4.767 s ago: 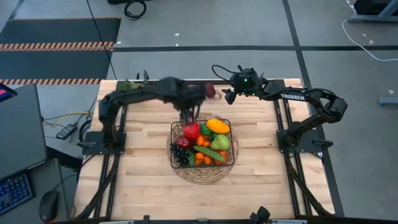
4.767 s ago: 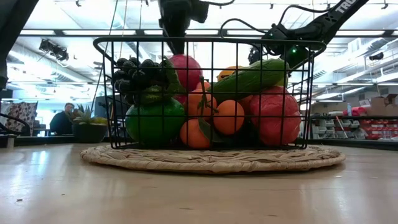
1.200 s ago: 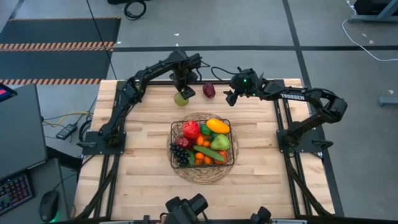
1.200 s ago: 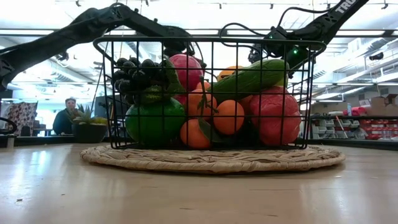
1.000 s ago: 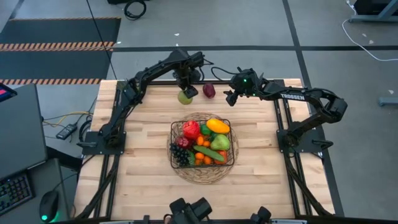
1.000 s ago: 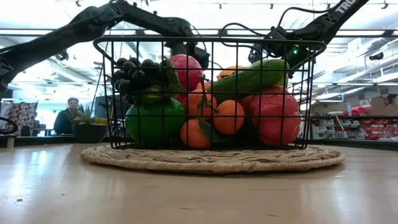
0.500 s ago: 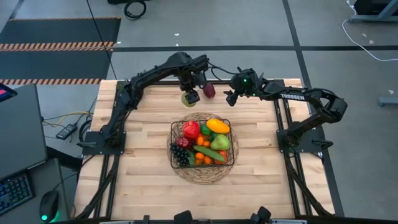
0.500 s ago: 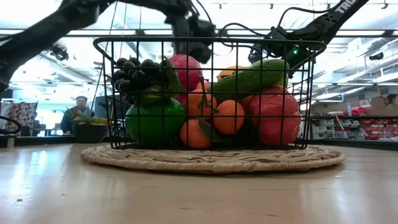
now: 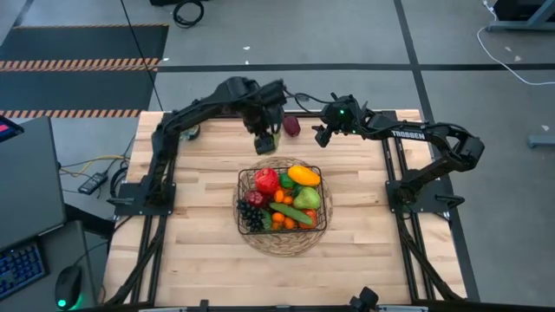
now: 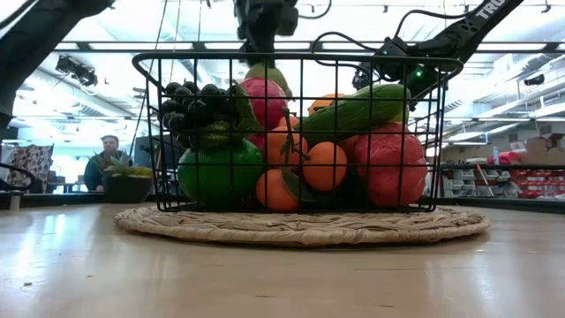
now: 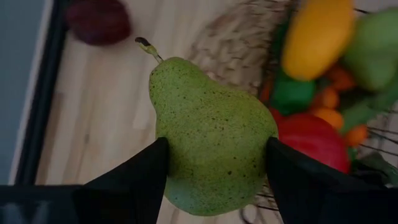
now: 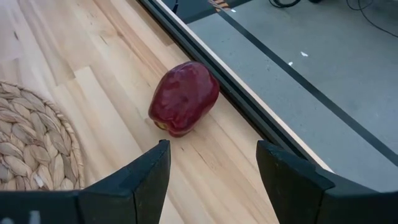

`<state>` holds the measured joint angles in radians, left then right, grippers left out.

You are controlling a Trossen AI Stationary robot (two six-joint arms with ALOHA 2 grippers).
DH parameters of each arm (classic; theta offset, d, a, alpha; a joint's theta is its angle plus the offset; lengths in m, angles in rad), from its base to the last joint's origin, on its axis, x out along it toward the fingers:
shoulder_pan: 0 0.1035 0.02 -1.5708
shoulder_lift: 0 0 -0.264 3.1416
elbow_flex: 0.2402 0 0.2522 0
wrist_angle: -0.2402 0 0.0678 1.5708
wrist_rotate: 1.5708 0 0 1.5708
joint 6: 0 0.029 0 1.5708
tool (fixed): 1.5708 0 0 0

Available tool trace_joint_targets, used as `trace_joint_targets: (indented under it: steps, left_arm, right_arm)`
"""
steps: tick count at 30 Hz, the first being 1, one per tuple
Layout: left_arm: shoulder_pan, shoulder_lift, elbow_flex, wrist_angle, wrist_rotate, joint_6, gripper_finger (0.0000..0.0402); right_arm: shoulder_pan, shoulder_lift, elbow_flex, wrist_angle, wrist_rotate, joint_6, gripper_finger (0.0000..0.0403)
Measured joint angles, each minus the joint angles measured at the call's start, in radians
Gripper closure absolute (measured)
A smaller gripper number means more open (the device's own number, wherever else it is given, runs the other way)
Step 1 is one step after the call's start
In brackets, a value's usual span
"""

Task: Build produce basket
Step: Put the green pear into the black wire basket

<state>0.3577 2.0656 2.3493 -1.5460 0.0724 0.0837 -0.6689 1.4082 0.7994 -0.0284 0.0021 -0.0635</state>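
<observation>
From above we see the left gripper just behind the basket, short of its far rim, but the fruit it carries is mostly hidden under the arm; our left wrist view settles it: both fingers press the sides of a pear, which sits squarely between the jaws, stem pointing away from them, skin light green with fine dark speckles. Past the pear that view shows the mat and blurred produce, and beyond the stem a dark red apple. The low view adds height: the pear hangs at the level of the basket's top rim, behind the piled fruit, with the gripper above it. The right gripper waits near the table's far edge, and only its wrist view makes plain that the jaws are spread wide, with the apple lying on the wood ahead of them and in line with the gap, untouched. The basket stands on the round mat, heaped with grapes, a cucumber, oranges and a mango
</observation>
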Motion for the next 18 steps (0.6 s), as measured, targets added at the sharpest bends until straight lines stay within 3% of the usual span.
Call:
trace_joint_targets:
  steps: [10,18]
  left_arm:
    - [-0.189,-0.001,0.0,0.003,-0.001,-0.074,0.0159]
    - [-0.328,-0.003,0.001,0.028,-0.065,-0.151,0.0159]
  right_arm:
    - [0.0,0.0,0.0,0.01,0.0,-0.014,0.016]
    - [0.016,0.0,0.0,-0.006,-0.023,0.038,0.016]
